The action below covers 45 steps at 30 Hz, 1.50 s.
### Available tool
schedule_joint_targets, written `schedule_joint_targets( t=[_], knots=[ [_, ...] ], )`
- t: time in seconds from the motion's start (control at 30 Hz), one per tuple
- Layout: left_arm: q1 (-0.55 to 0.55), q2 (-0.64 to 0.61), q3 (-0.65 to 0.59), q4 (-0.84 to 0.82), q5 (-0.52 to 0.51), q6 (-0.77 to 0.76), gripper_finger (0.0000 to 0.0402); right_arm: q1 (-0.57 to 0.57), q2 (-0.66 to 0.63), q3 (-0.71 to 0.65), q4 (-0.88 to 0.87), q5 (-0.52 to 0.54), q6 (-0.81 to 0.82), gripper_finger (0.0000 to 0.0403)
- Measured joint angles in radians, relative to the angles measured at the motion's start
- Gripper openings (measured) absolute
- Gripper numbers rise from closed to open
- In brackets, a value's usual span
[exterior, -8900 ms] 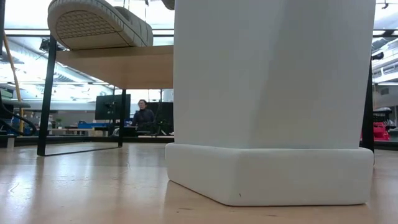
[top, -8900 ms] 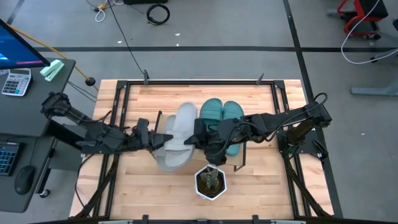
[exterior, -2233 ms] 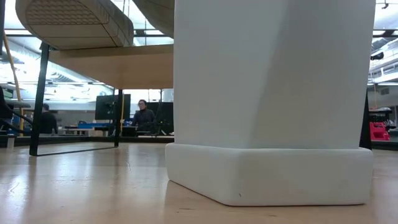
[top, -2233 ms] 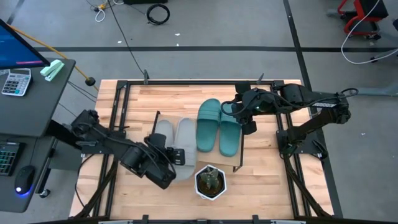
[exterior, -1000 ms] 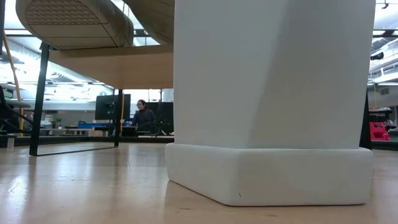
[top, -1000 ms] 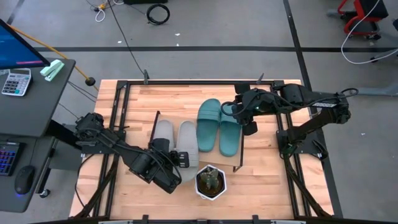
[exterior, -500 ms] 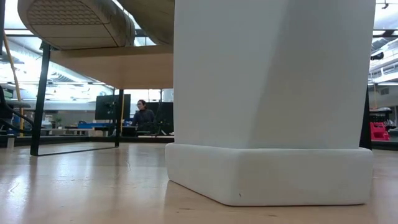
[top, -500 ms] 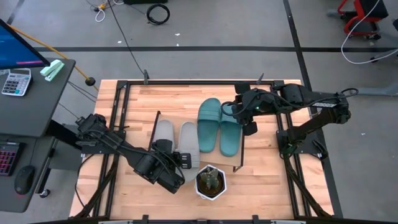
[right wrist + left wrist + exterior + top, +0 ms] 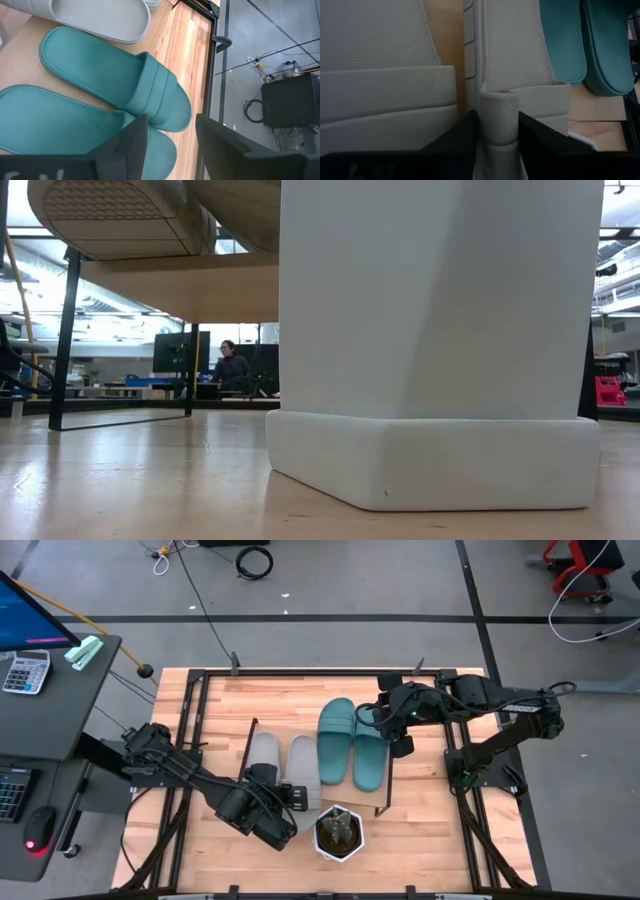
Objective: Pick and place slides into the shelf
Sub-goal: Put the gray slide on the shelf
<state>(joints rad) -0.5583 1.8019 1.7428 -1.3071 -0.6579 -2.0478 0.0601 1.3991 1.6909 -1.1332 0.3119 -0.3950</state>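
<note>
We look straight down on a wooden table (image 9: 420, 840), and near its middle sits the shelf (image 9: 345, 798), a low rack with a light board top and thin black legs. All four slides rest side by side on that board: the grey pair (image 9: 283, 762) toward nine o'clock of the shelf, the teal pair (image 9: 352, 740) toward three o'clock and set a little farther up toward twelve. A white pot holding a small plant (image 9: 338, 831) stands at six o'clock, just beside the shelf's edge. Our left gripper (image 9: 297, 797) sits at the near end of the inner grey slide (image 9: 517, 60); its wrist view shows the fingers (image 9: 540, 137) on either side of that slide's strap, close against it, loosely enough that we judge the grip is being let go. Our right gripper (image 9: 170, 132) hovers at two o'clock over the teal pair, fingers spread and holding nothing. The task looks all but done; only freeing the grey slide and pulling the arms away seems left.
</note>
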Motion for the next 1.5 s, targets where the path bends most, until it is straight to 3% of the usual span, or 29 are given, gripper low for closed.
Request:
schedule_joint_targets(
  t=[0.3,0.6,0.97,1.23,1.5],
  knots=[
    [0.0,0.0,0.0,-0.004,-0.012,-0.009,0.0209,0.0,0.0,0.0,0.0,0.0,0.0,0.0173],
    [0.0,-0.005,0.0,-0.006,-0.031,-0.008,0.0234,0.0,0.0,0.0,0.0,0.0,0.0,0.0173],
    [0.001,-0.069,0.001,-0.083,-0.088,-0.005,0.0221,0.0,0.0,0.0,-0.006,0.0,0.001,0.0173],
    [-0.007,-0.124,0.001,-0.025,-0.117,0.072,0.0202,0.0,0.0,0.0,-0.007,-0.009,0.002,0.0173],
    [-0.012,-0.183,0.001,0.025,0.027,0.176,0.0186,0.0,0.0,0.0,0.021,-0.07,-0.006,0.0173]
  ],
)
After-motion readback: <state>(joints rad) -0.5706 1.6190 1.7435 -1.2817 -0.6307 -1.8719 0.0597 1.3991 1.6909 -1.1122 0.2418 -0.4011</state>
